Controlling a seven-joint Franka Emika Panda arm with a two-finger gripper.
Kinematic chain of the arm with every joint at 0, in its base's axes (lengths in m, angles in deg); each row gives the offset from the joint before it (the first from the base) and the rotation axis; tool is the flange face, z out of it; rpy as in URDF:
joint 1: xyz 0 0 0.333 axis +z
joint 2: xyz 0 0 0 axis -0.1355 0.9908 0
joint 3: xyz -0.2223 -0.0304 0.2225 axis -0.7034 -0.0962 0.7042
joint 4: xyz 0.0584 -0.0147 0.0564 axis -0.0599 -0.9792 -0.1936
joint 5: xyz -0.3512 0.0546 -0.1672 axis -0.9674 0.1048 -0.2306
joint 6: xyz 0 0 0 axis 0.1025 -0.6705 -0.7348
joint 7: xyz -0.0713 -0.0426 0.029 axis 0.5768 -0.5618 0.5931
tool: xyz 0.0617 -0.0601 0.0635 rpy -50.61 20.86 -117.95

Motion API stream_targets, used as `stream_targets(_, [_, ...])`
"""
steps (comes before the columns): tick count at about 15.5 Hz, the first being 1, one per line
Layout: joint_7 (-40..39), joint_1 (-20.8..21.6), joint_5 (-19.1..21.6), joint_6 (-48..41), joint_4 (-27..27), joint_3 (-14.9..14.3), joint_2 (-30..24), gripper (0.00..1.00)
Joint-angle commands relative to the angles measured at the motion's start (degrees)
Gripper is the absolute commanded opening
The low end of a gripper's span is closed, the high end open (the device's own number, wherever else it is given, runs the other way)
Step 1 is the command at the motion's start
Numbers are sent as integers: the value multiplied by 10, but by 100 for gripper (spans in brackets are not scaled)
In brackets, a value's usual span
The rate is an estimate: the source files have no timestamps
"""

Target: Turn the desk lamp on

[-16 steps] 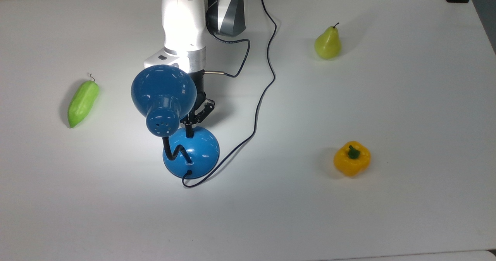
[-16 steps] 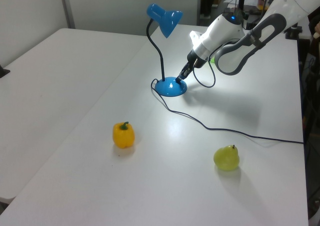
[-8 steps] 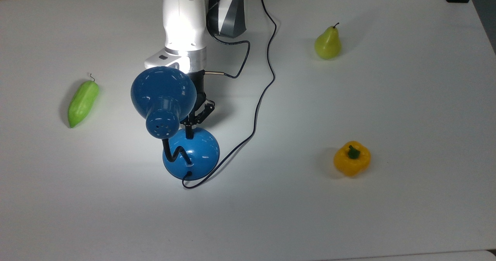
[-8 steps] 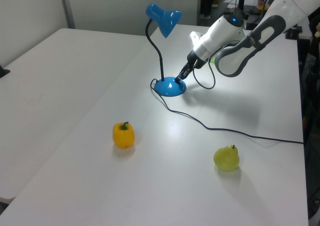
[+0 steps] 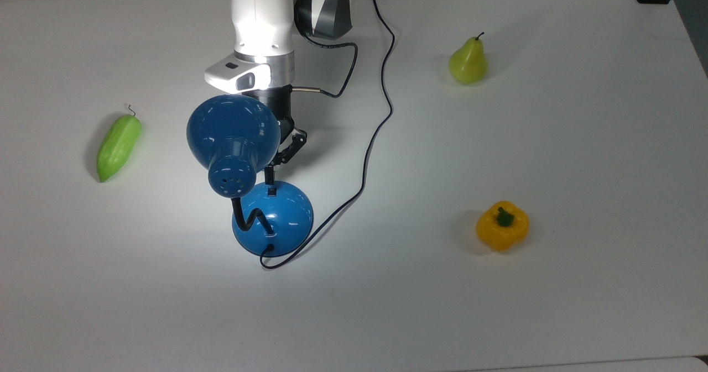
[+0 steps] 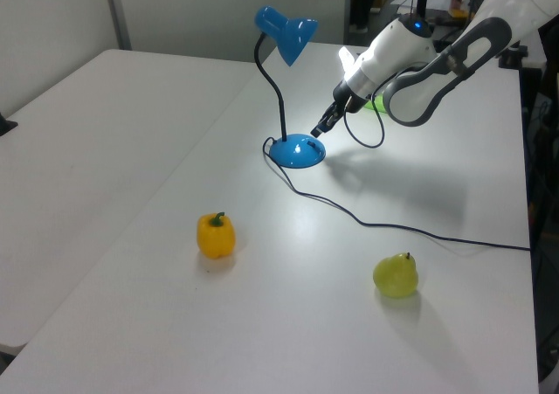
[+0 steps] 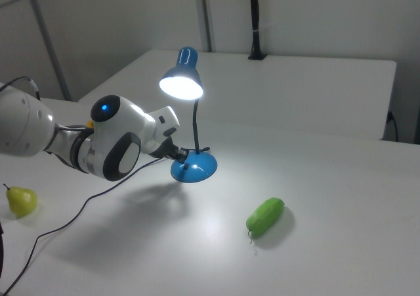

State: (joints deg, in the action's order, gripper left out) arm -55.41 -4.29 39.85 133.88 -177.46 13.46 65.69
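Black fingertips of the gripper (image 5: pixel 269 173) hang just above the far edge of the desk lamp (image 5: pixel 272 217) base in the top view, pressed together with nothing between them and clear of the small black switch (image 5: pixel 271 192) on the dome. In the left view the gripper (image 6: pixel 320 130) sits just off the base (image 6: pixel 297 150) toward the left view's right, slightly raised. The lamp stands upright near the middle of the white table (image 5: pixel 553 317); its bell-shaped shade (image 7: pixel 181 81) glows brightly in the right view and throws a pool of light onto the tabletop. A black cord (image 5: pixel 370 140) runs from the base across the table. Well apart from the lamp lie a green cucumber-like vegetable (image 5: pixel 118 147) on the top view's left, a pear (image 5: pixel 468 61) at the top view's upper right and a yellow bell pepper (image 5: pixel 502 225) at its lower right.
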Motion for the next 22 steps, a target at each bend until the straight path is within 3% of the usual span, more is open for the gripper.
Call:
stream_targets(1, [13,12,1,-135,-29,-2,-78,0])
stream_targets(2, [12,19,1,-182,-27,-2,-91,5])
stream_targets(4, [12,27,1,-269,-18,-2,-116,25])
stream_targets(8, [16,27,1,-468,9,-2,-179,77])
stream_targets(9, [27,27,1,-520,23,-2,-191,97])
stream_targets(14, [38,20,2,-745,152,-2,-198,100])
stream_targets(19, [68,15,11,-811,235,-2,-197,100])
stream_targets(22, [67,15,16,-816,253,-4,-206,100])
